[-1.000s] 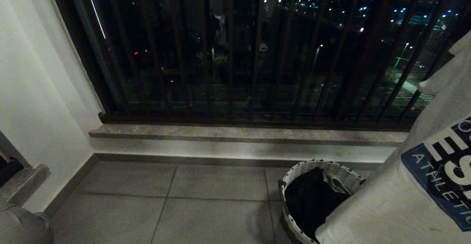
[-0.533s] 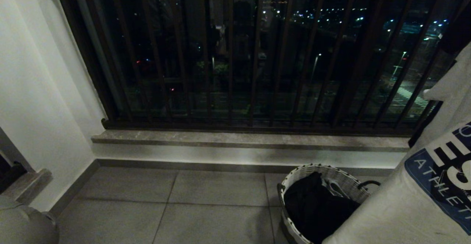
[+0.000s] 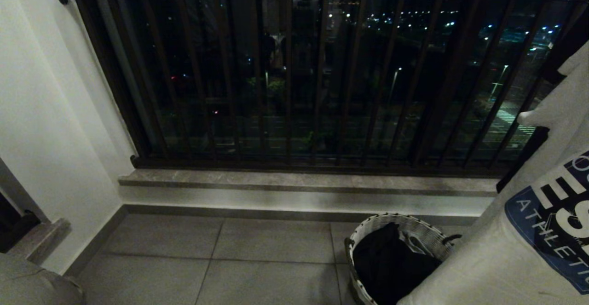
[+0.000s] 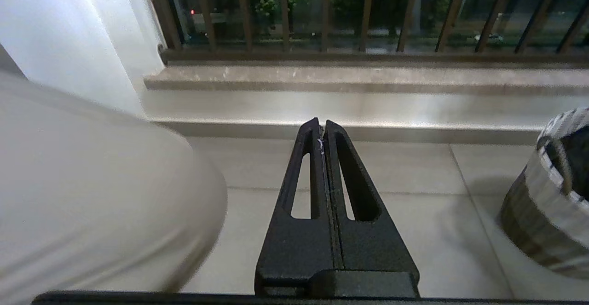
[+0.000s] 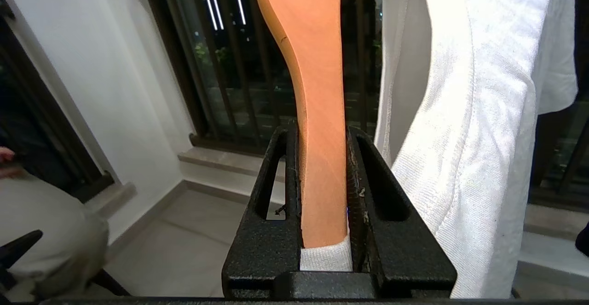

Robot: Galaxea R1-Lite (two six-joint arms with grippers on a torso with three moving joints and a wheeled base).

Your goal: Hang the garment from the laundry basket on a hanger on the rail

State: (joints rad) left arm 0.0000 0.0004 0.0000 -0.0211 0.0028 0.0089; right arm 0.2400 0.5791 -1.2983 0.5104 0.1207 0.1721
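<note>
Night scene on a balcony with a grey tiled floor, a white wall on the left and a dark railing with upright bars across the far side, above a stone ledge. Right gripper: fingers clamped on the flat wooden arm of a hanger, which stands up between them; a bit of white cloth is pinched in with it at the base of the fingers. A white T-shirt is draped on that hanger, just beside the gripper. In the head view the same shirt fills the right edge and carries a blue patch with white letters; the gripper itself is hidden there. The laundry basket, white and woven, stands on the floor near the ledge at lower right, partly covered by the shirt hem; dark clothing lies inside it. Left gripper: fingers pressed together, holding nothing, low over the tiles and pointing toward the ledge, with the basket off to its side. A pale rounded shape takes up the other side of that view; cannot tell what it is. The pale grey hanging rail is in no view.
</note>
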